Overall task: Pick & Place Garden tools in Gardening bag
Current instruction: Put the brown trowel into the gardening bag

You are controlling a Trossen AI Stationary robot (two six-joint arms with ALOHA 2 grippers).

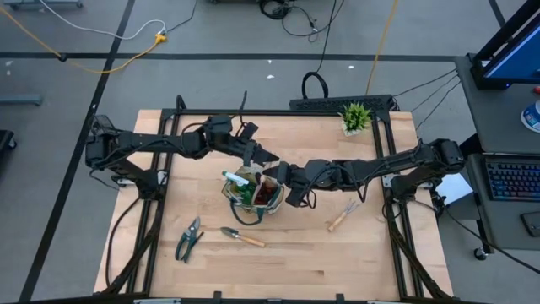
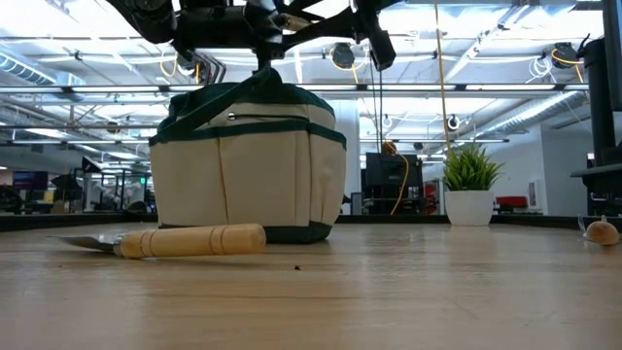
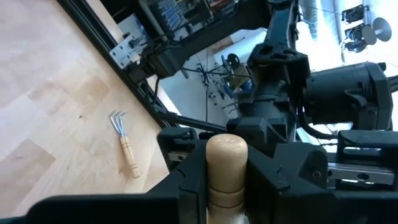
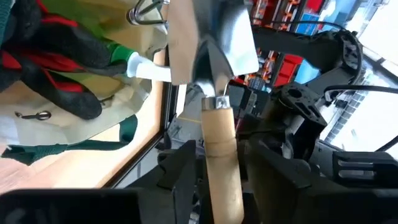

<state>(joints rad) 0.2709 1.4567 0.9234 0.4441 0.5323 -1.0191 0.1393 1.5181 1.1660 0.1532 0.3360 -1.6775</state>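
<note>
From above, the left gripper (image 1: 268, 156) and right gripper (image 1: 272, 175) meet over the gardening bag (image 1: 251, 191) at mid-worktop (image 1: 295, 253); pruners (image 1: 189, 239), a trowel (image 1: 242, 237) and hand fork (image 1: 342, 217) lie outside. Left wrist view: fingers (image 3: 189, 186) clamp a wooden handle (image 3: 226, 168). Right wrist view: fingers (image 4: 180, 171) stand slightly apart around the same trowel (image 4: 217, 93) handle; a glove (image 4: 50, 56) sits inside the bag.

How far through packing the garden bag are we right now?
Roughly halfway. Done: the red-and-black glove and green spray bottle already sit in the gardening bag. In hand: a wooden-handled trowel sits between both tools over the bag; the left tool grips its handle, with the right tool around it too. Left on the table: pruners, another trowel and the hand fork.
</note>
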